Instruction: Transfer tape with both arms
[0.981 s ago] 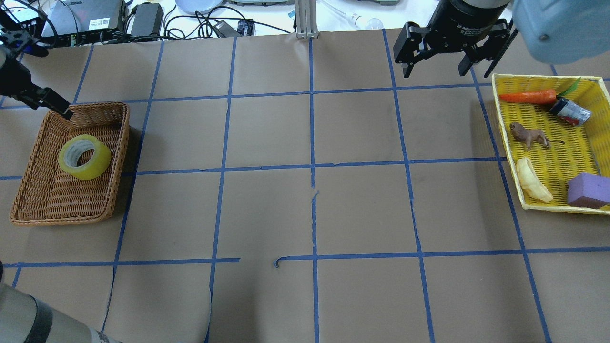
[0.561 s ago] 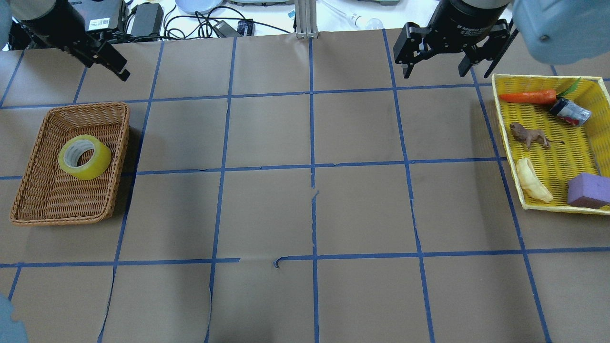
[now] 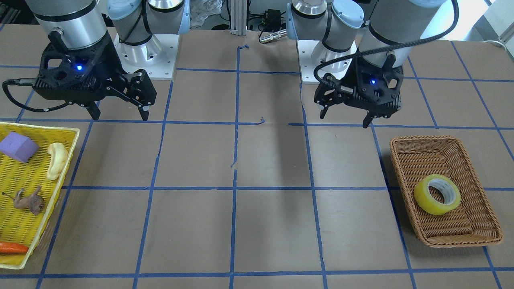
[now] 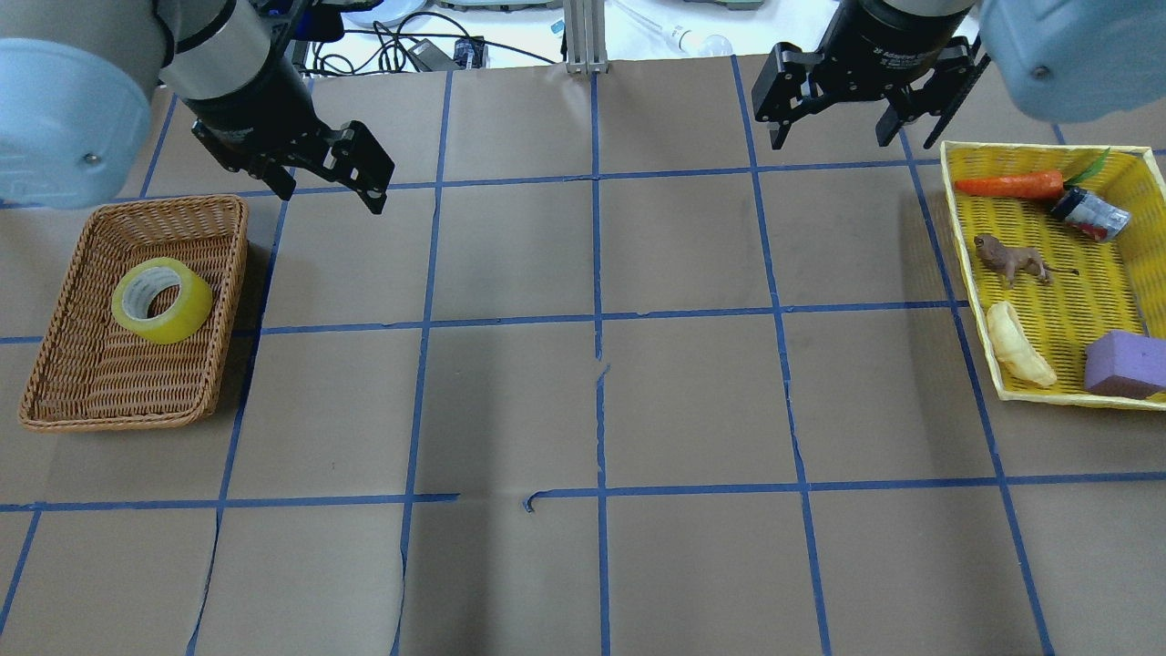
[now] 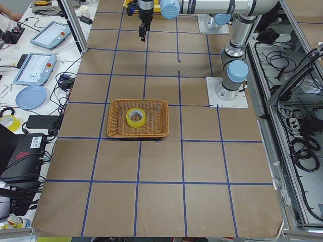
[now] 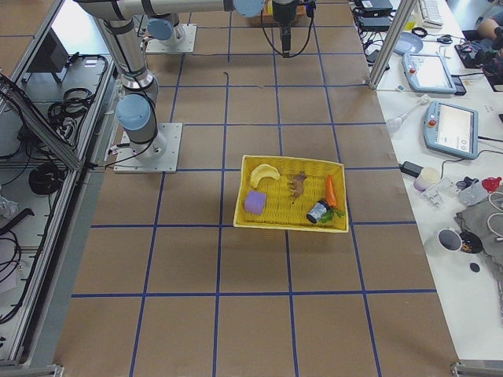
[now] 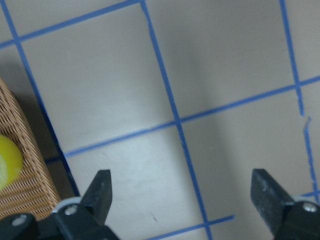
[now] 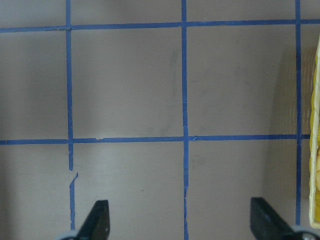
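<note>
Tape sits in the basket, both claws spread and empty.
We see the yellow tape roll point(image 4: 162, 300) in the wicker basket point(image 4: 118, 421) at the left of the overhead frame, core hole mostly up, so one finger could go inside. The left gripper point(image 4: 330, 196) hangs upper left, just right of the basket, fingers wide apart, not over the roll. The right gripper point(image 4: 831, 139) hovers upper right beside the yellow tray point(image 4: 1048, 394), also wide apart, likely waiting for a hand-over.

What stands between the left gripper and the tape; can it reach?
Probably yes. The left gripper hangs open above the table beside the wicker basket; the tape lies alone inside, uncovered, with only the low basket wall around it.
</note>
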